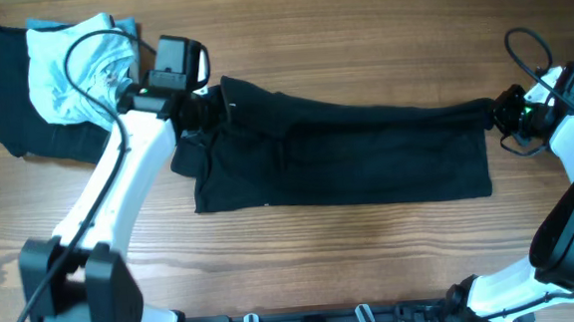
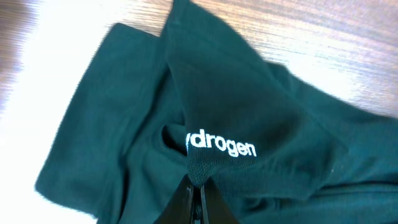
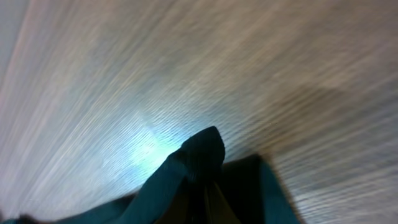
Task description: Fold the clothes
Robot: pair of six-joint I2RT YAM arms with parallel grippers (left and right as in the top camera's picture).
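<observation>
While I look down from overhead, my left gripper (image 1: 212, 110) is clamped on the left end of the black polo shirt (image 1: 366, 151). The shirt lies as a long band across the middle of the table (image 1: 359, 37). My right gripper (image 1: 492, 115) is pinched shut on the shirt's other end, close to the table's right edge, and the top edge of the cloth runs taut between the two grips. At the far left corner a pale blue and white garment (image 1: 72, 69) sits crumpled on a dark cloth (image 1: 10, 118), apart from the shirt.

From my left wrist, my fingers (image 2: 180, 208) are closed together on a raised fold of the shirt, just below white lettering (image 2: 221, 147) stitched on the cloth. The rest of the shirt spreads rumpled over the wood.

From my right wrist, the view is blurred. A dark peak of shirt cloth stands up from my closed jaws, with bare wood grain behind it.
</observation>
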